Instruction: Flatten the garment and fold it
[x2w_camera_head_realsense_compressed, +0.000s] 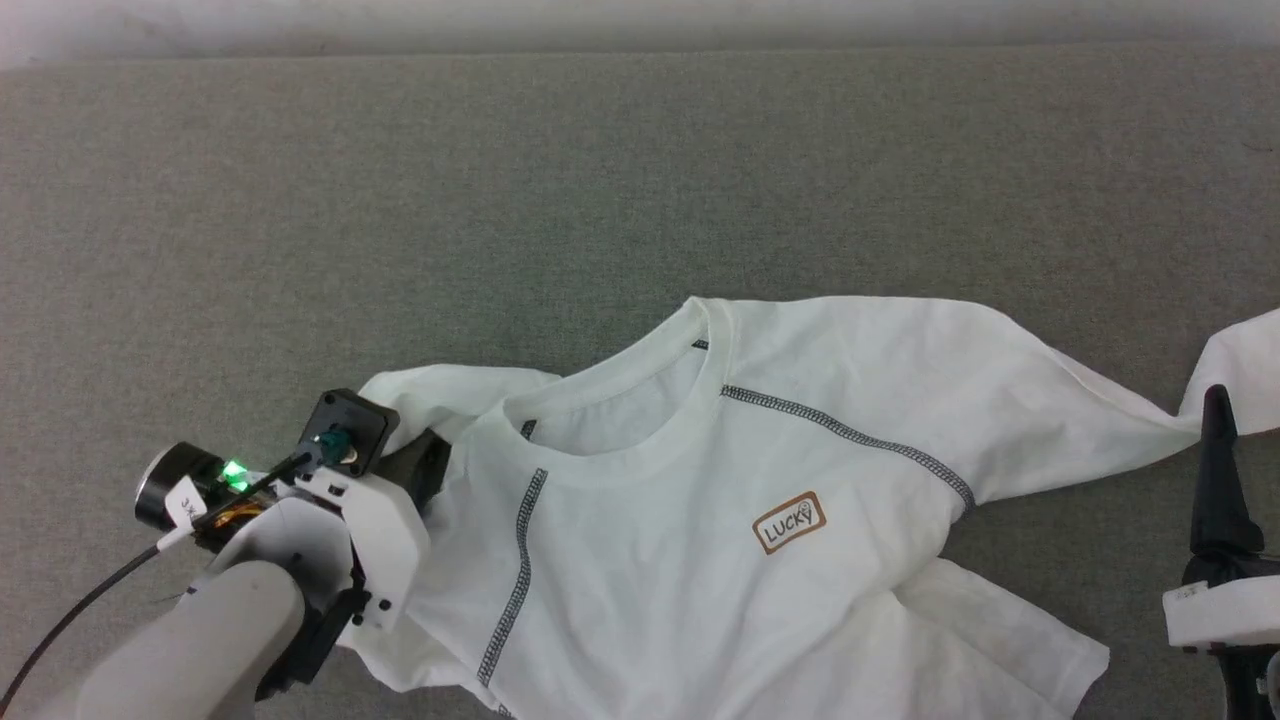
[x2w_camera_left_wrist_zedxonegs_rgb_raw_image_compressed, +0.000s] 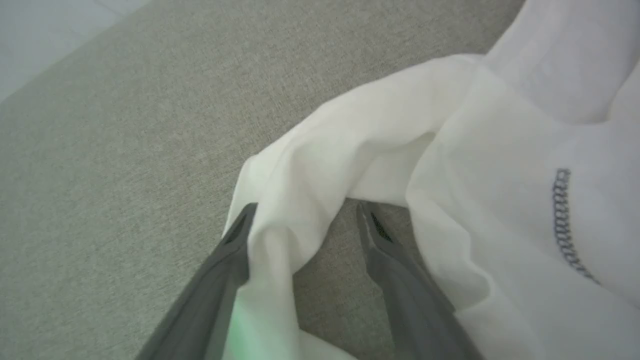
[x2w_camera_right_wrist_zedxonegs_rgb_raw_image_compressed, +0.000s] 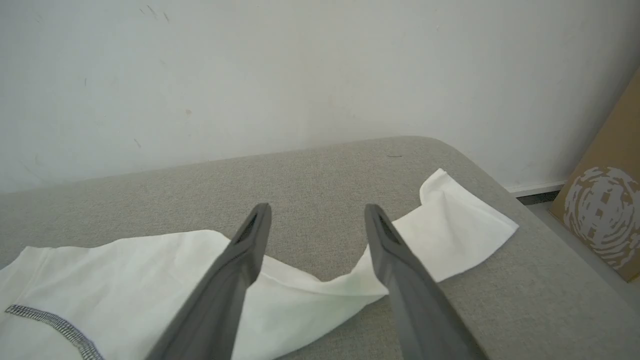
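Wide apart stand the fingers of the left tool (x2w_camera_left_wrist_zedxonegs_rgb_raw_image_compressed: 306, 207), with a bunched fold of the shirt (x2w_camera_head_realsense_compressed: 700, 600) lying between them and resting against one finger, not pinched. In the head view this tool sits at 8 o'clock, against the shirt's shoulder. The shirt lies chest up on the grey bench (x2w_camera_head_realsense_compressed: 600, 180), spread from 6 toward 3 o'clock, its brown logo (x2w_camera_head_realsense_compressed: 789, 521) showing. At 4 o'clock the right tool (x2w_camera_right_wrist_zedxonegs_rgb_raw_image_compressed: 317, 207) is equally wide, just beside a sleeve (x2w_camera_right_wrist_zedxonegs_rgb_raw_image_compressed: 450, 225).
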